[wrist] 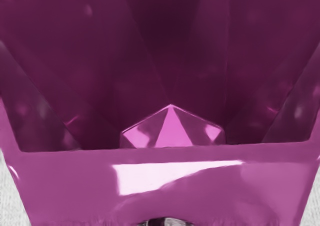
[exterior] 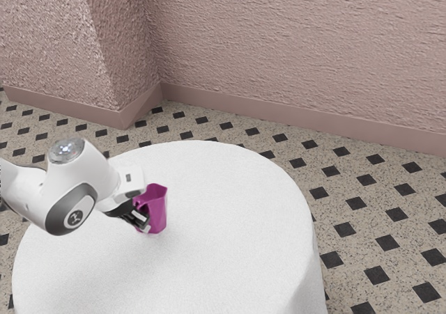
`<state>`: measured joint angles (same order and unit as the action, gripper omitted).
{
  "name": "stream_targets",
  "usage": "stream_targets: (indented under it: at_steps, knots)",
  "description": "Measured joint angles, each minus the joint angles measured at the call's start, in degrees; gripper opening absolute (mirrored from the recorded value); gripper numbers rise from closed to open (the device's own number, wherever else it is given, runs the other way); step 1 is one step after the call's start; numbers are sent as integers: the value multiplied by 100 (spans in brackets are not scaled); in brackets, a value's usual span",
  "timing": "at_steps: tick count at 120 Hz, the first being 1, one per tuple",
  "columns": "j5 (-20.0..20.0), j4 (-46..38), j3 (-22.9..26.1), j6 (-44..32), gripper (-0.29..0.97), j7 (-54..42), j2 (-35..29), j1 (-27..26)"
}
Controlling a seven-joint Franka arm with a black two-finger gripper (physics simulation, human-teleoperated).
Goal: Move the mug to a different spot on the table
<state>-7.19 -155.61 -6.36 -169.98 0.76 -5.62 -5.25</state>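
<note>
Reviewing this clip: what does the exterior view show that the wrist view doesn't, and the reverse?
Exterior view: the arm, the claw against the mug, most of the round table, the tiled floor and the pink walls. Wrist view: the mug's inside, seen from just above its rim, down to a faceted bump at its bottom. Both: the purple mug and some white table beside it.
</note>
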Motion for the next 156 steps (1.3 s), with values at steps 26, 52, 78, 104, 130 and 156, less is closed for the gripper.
stream_targets:
  at_steps: [26, 52, 78, 104, 130, 156]
  knots:
    - [-369, -13, -68, -919, -6, -109, 363, 125]
    - [-575, -10, -78, -1628, -6, -220, 594, 349]
    - [-652, -229, -291, -2399, -6, -306, 867, 100]
    - [-664, -490, -288, -2839, -6, -366, 803, 85]
    - [-662, -899, -161, -3006, -6, -394, 514, 246]
    - [-664, -1066, -119, -3067, -8, -419, 497, 302]
